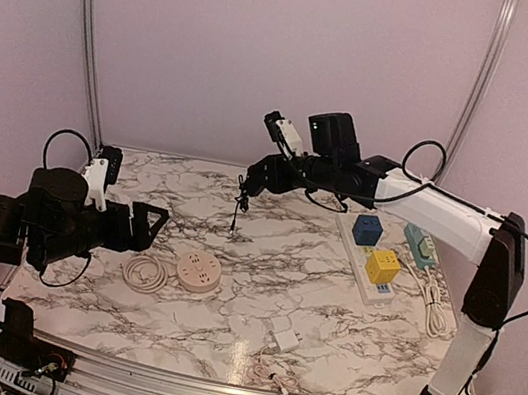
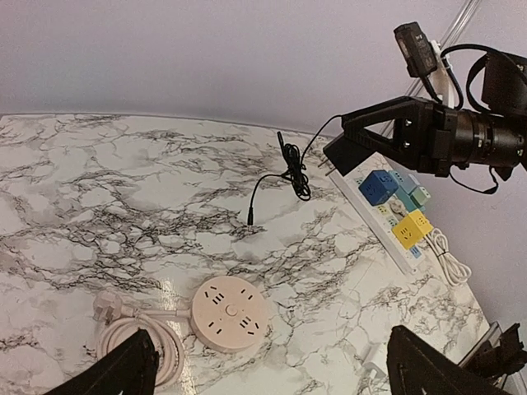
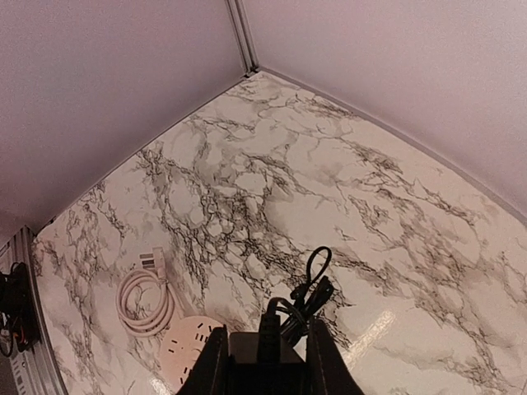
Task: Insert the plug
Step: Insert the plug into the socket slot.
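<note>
Stretching beneath pale lilac walls (image 1: 269,46), the white, grey-veined marble desk (image 1: 259,288) carries a round beige socket hub (image 1: 198,272) toward its left and a long white power strip (image 1: 369,273) at right. The right claw (image 1: 252,180) is clamped on a black plug with a thin cord (image 1: 238,205), held above the desk's far middle. The left claw (image 1: 148,224) gapes wide, empty, near the hub.
</note>
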